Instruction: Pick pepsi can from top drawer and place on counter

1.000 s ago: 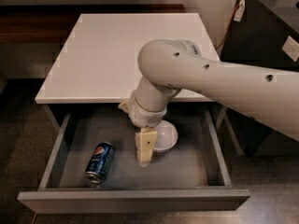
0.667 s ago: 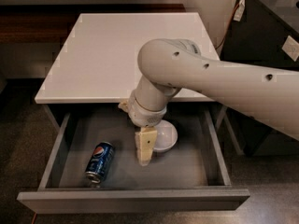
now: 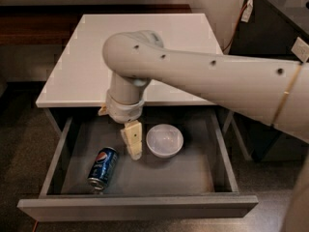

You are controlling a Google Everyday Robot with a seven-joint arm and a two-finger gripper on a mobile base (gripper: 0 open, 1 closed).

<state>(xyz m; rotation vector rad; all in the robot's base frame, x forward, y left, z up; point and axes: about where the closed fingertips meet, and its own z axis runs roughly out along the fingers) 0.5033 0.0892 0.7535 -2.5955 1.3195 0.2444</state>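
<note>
The pepsi can [image 3: 103,168], dark blue with a round logo, lies on its side in the front left of the open top drawer [image 3: 140,207]. My gripper [image 3: 133,145] hangs from the big beige arm down into the drawer, just right of the can and apart from it, left of a white bowl. Its cream fingers point downward. The white counter [image 3: 87,66] lies above and behind the drawer, partly covered by my arm.
A white bowl [image 3: 164,140] sits in the drawer's middle, right of my gripper. A dark brown wooden ledge [image 3: 34,28] runs behind the counter. A dark cabinet [image 3: 275,28] with cables stands at the right. The drawer walls rise on both sides.
My arm and gripper have shifted left, toward the can, so the bowl now shows fully on the gripper's right. The can and bowl have not moved.
</note>
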